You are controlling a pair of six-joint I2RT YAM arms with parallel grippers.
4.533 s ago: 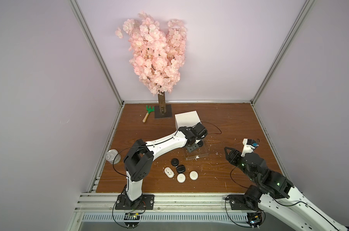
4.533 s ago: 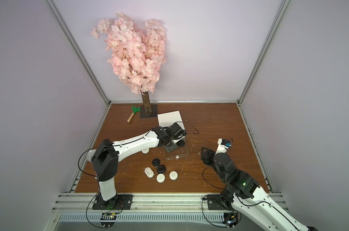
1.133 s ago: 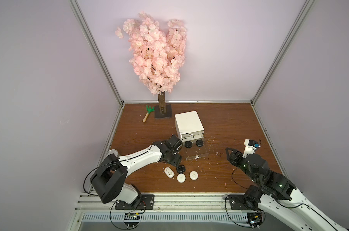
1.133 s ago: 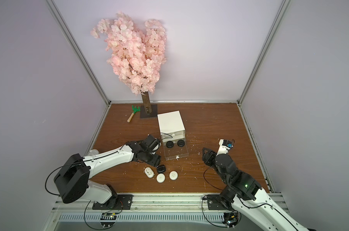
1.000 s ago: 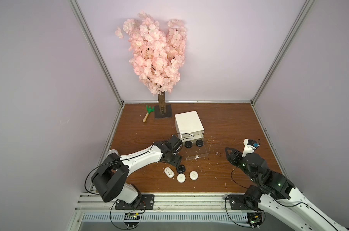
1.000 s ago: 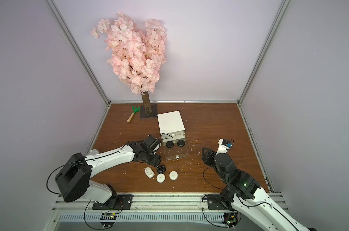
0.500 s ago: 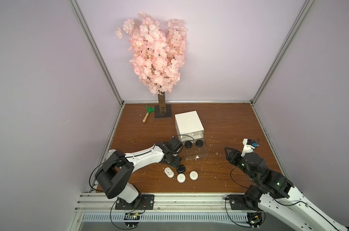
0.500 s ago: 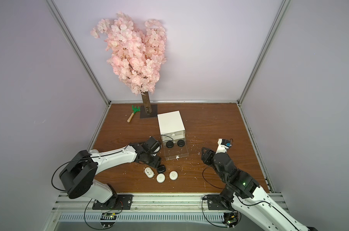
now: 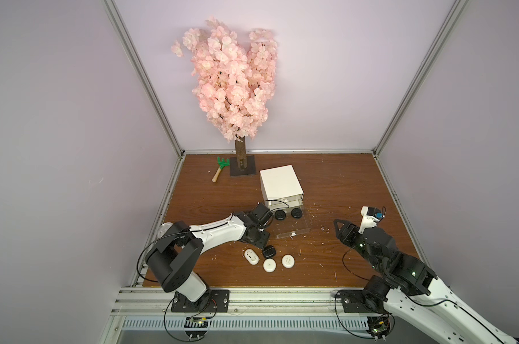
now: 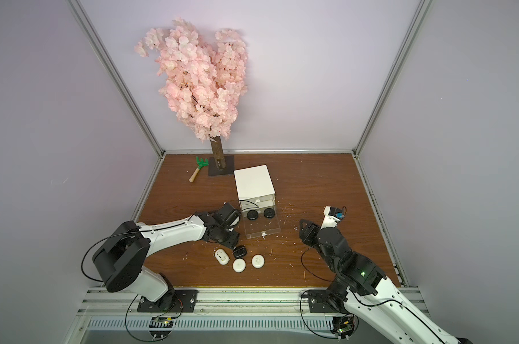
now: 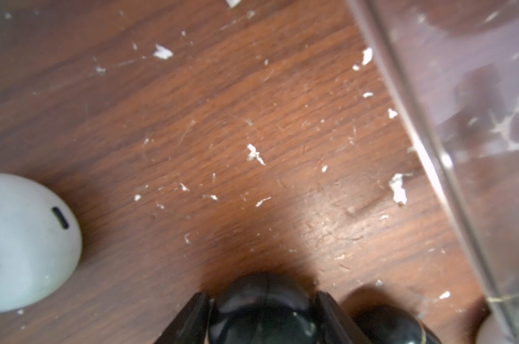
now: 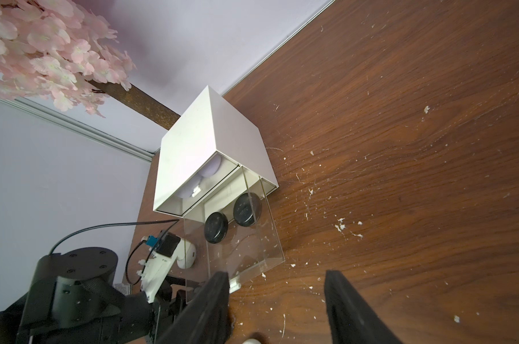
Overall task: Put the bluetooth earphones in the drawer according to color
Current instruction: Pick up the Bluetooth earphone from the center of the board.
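My left gripper (image 9: 259,241) is low over the table, open around a black earphone case (image 11: 264,306) that rests on the wood and is hidden in both top views. A second black case (image 9: 268,252) lies just beside it. Three white cases (image 9: 269,265) lie nearer the front, and another white case (image 11: 23,244) lies under the left arm. The white drawer cabinet (image 9: 280,181) has its clear bottom drawer (image 9: 294,230) pulled out, with two black cases (image 9: 280,214) inside. Lavender cases (image 12: 213,168) show in the top drawer. My right gripper (image 12: 276,277) hovers open to the right, holding nothing.
A pink blossom tree (image 9: 231,89) on a dark base stands at the back, with a green toy rake (image 9: 221,166) beside it. A round silver thing (image 9: 163,230) sits at the table's left edge. White crumbs are scattered over the wooden table (image 9: 341,184).
My left arm came forward from the open drawer, dropped onto a black case and kept its jaws open around it. A second black case now lies in the drawer. The right arm held still.
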